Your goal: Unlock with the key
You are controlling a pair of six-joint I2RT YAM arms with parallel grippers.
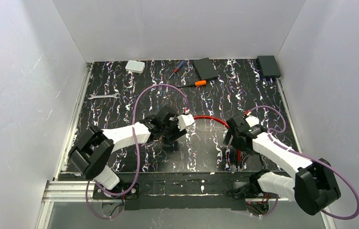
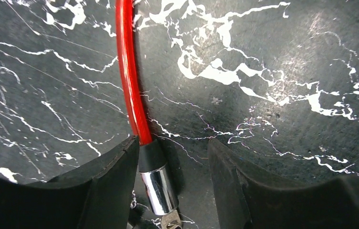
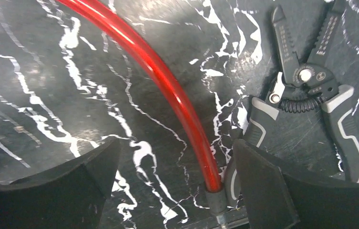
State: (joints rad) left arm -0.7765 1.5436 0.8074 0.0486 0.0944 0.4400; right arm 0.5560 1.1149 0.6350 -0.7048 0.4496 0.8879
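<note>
Your left gripper (image 2: pixel 172 143): matte black fingers partly spread and holding nothing; one finger touches the cable's black collar, the other stands clear.
Cable: glossy red plastic-coated cable (image 2: pixel 129 71) ends in a polished chrome ferrule (image 2: pixel 158 191) lying between those fingers.
Your right gripper (image 3: pixel 176 145): spread wide and empty, low over the cable's other end.
Arms: both reach forward and bend inward, wrists pitched down at the black white-veined worktop (image 2: pixel 263 47).
Whereabouts of the key: probably just below the ferrule. A small silvery piece (image 2: pixel 170 220) below the ferrule is cut off by the frame edge.
Nearby: black-and-grey wire strippers (image 3: pixel 306 95) sit just beside your right gripper. A flat silver wrench (image 1: pixel 103 96) and an orange-handled screwdriver (image 1: pixel 194 83) lie well apart.
</note>
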